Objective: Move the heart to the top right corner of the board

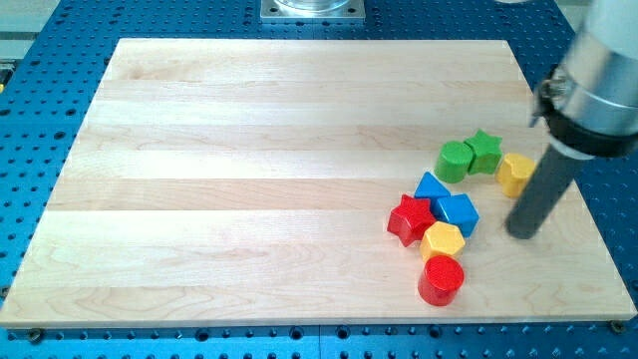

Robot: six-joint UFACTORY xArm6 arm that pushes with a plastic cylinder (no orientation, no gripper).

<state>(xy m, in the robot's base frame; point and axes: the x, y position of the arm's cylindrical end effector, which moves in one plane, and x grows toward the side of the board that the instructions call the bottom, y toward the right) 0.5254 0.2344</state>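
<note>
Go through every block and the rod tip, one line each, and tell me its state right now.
yellow heart: beside my tip, contact unclear
my tip: on board
green cylinder: touching green star
blue blocks: clustered
red star: in cluster
yellow hexagon: in cluster
red cylinder: upright

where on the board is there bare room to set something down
The whole left and middle of the board lies bare, also the strip above the green cylinder and green star. Crowded: the right, from the yellow heart by my tip to the red cylinder.

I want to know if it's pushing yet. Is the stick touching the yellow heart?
Cannot tell. In the camera view my tip sits lower right of the yellow heart, but the rod overlaps the heart's right edge, hiding any gap.
</note>
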